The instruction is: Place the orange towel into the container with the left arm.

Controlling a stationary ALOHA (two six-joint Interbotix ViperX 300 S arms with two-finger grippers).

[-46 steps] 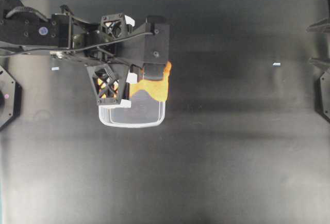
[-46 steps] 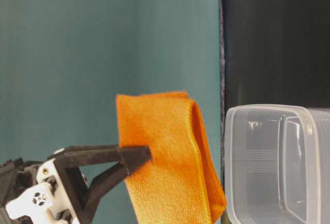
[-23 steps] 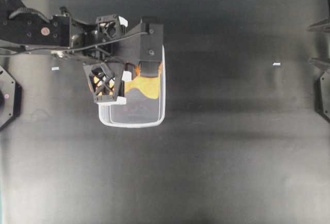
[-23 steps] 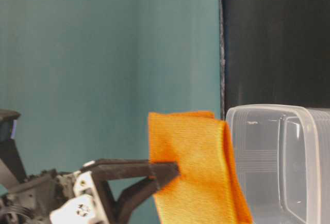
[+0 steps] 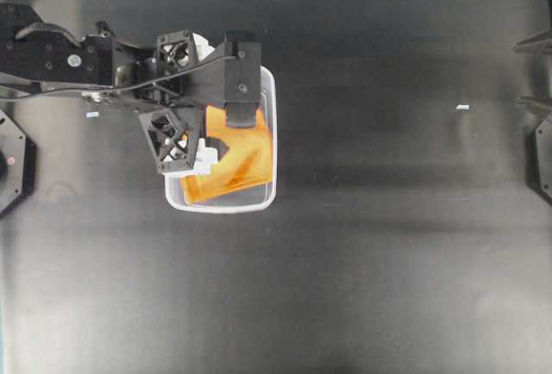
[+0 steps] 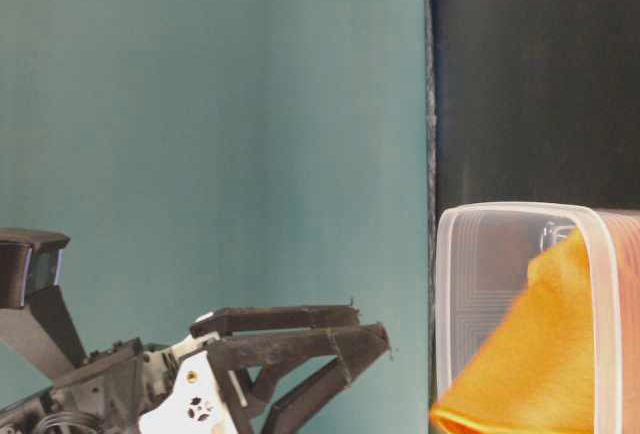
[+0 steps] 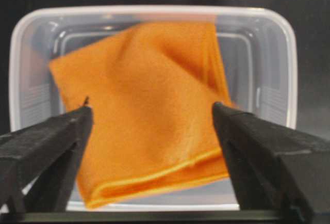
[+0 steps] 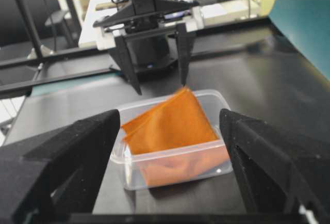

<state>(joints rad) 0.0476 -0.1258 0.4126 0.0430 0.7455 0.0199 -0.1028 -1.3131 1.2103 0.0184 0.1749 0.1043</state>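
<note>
- The orange towel (image 7: 149, 105) was seen inside the container (image 7: 154, 11), loosely folded and tilted, one edge propped against a wall, which suggested a drop, not a careful laying down.
- The container, a clear tub, was set on the dark table (image 5: 388, 245), left of centre in the overhead view.
- The left gripper (image 7: 152, 131) was held just above the tub, jaws spread wide, nothing gripped; the towel lay free below.
- The right gripper (image 8: 170, 157) was parked well apart at the far right, jaws wide apart and empty, kept out of the way.
- The placing was judged essentially done.
</note>
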